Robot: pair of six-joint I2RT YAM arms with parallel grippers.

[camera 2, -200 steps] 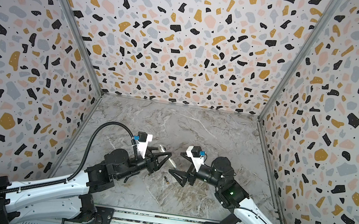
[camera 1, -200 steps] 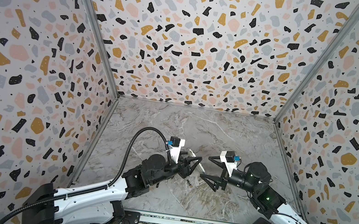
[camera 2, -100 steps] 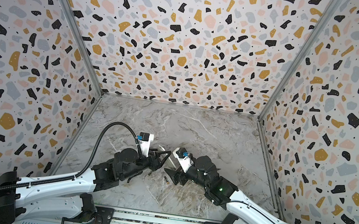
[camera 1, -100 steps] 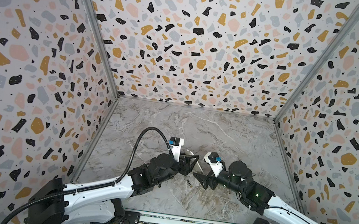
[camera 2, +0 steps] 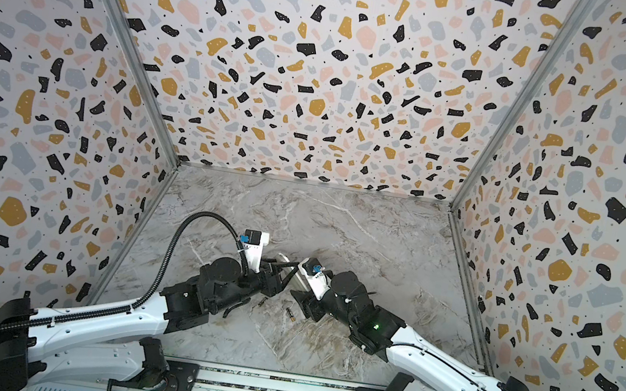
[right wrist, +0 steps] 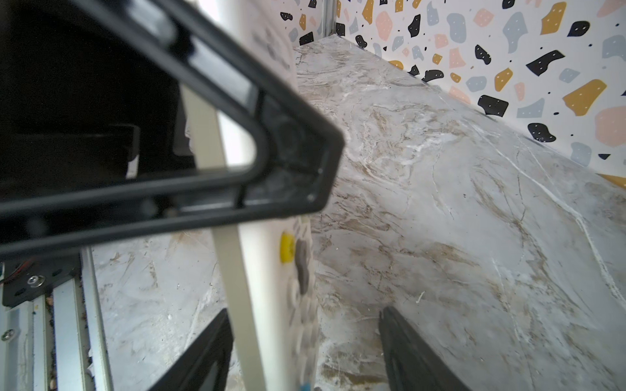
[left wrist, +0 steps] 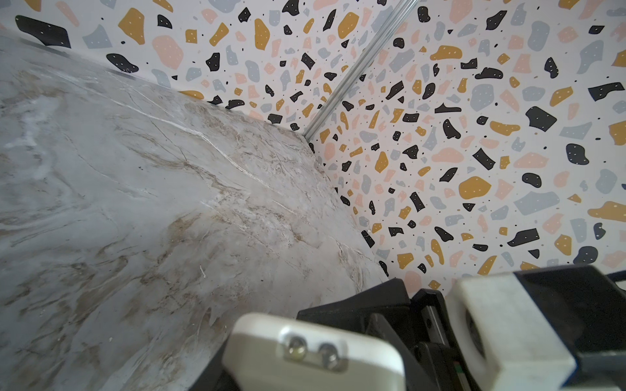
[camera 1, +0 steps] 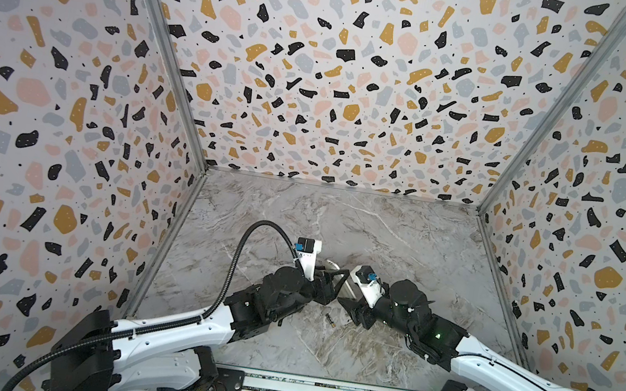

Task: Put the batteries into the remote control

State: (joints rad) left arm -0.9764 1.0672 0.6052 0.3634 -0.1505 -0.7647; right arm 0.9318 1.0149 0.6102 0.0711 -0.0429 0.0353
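Note:
My left gripper (camera 1: 330, 282) is shut on the remote control (left wrist: 311, 352), a slim white bar held off the marble floor near the middle. The remote's end with two small metal studs fills the bottom of the left wrist view. My right gripper (right wrist: 301, 342) stands open astride the remote's lower part (right wrist: 257, 304), which passes edge-on between the fingers (right wrist: 410, 352) with a gap on the button side. Both grippers meet tip to tip in both top views. Two batteries (camera 2: 289, 314) (camera 2: 261, 302) lie on the floor just in front of the grippers. One of the batteries (camera 1: 329, 320) also shows in a top view.
Patterned walls close in the marble floor (camera 1: 340, 226) on three sides. The left arm's black cable (camera 1: 255, 230) loops above the floor. A metal rail (camera 1: 316, 390) runs along the front edge between the two arm bases.
My right arm has swung left to meet the left gripper, and its fingers have drawn closer around the remote. The left gripper kept its grip and shifted slightly right.

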